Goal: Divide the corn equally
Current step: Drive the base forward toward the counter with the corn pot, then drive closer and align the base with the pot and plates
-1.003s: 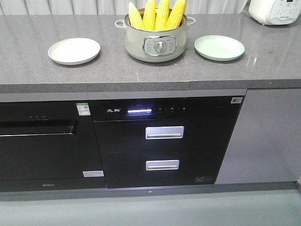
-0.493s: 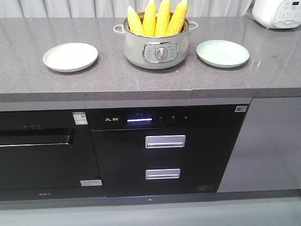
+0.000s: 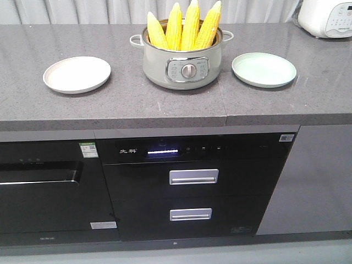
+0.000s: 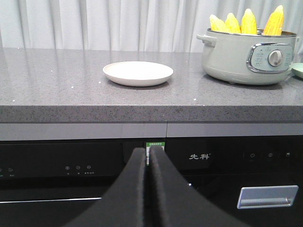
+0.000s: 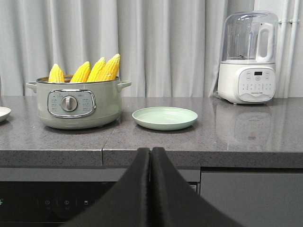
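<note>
From my end, all four corn cobs (image 3: 184, 25) stood tips-up in the pale green electric pot (image 3: 183, 69) on the grey counter (image 3: 137, 99). A cream plate (image 3: 77, 74) sat to its left and a green plate (image 3: 264, 70) to its right. My left gripper (image 4: 150, 161) had its fingers pressed together on nothing, low in front of the counter edge. The right gripper (image 5: 151, 156) was the same deal.

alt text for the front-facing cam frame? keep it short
Four yellow corn cobs stand tip-up in a pale green pot on a grey counter, with an empty cream plate on the picture's left and an empty green plate on its right. Below the counter are dark built-in appliances with two silver drawer handles.
</note>
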Robot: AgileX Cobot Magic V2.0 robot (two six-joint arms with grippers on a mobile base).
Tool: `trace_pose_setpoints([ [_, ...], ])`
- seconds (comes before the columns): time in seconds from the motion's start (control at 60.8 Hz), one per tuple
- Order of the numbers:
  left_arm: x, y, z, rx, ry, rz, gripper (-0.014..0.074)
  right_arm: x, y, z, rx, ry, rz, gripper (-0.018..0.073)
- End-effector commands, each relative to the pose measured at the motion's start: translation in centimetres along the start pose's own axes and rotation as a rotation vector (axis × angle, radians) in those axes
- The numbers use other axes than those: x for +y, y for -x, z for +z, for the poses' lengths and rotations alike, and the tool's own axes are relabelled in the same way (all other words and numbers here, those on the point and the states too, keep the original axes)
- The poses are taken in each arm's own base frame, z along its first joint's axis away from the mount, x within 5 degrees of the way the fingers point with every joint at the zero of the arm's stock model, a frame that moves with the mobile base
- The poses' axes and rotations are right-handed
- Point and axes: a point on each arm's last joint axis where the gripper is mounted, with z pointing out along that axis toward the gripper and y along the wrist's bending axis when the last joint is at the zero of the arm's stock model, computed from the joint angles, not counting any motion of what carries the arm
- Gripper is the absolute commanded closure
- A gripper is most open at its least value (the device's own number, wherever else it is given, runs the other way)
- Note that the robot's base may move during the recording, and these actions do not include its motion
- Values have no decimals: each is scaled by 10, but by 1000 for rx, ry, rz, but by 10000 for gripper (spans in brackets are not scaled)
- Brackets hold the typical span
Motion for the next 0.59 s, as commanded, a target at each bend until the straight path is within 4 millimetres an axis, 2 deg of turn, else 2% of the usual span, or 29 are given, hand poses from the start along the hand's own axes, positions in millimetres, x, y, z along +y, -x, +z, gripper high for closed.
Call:
trace_pose_setpoints([
  [0.0,-2,15,-3,-106,-12,-12,603,1,1,-1,-63,6,-13,564],
  [0.576,-2,15,-3,-106,-12,-12,603,1,1,-1,-63,6,-13,564],
])
